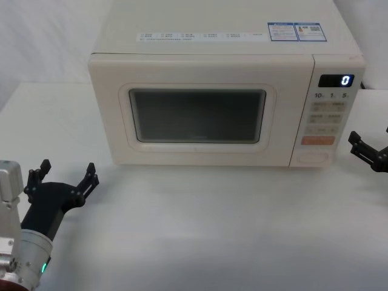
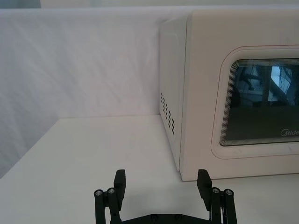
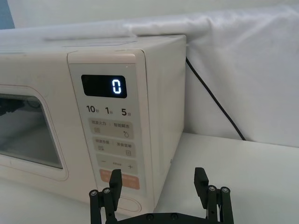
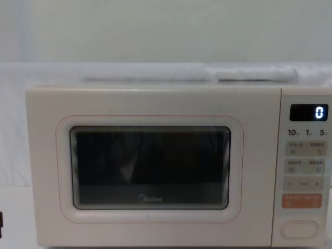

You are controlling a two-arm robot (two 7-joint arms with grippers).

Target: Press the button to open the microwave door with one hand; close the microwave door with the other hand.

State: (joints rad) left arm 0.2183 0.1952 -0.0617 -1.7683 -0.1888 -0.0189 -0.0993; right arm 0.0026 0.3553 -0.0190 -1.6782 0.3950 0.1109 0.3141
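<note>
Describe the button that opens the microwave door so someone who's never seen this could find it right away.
Start at the cream microwave, then its narrow keypad strip right of the windowed door. The button sits at the strip's very bottom, under the orange key: a wide, unmarked cream pill, bigger than any other key.

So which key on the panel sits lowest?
The button: a wide, unmarked cream pill, larger than the rest, directly under the orange key, with the wide pale rectangular keys above that.

The right tool [image 1: 368, 151] is cut by the frame edge; keypad [image 1: 323, 115] labels partly readable.
</note>
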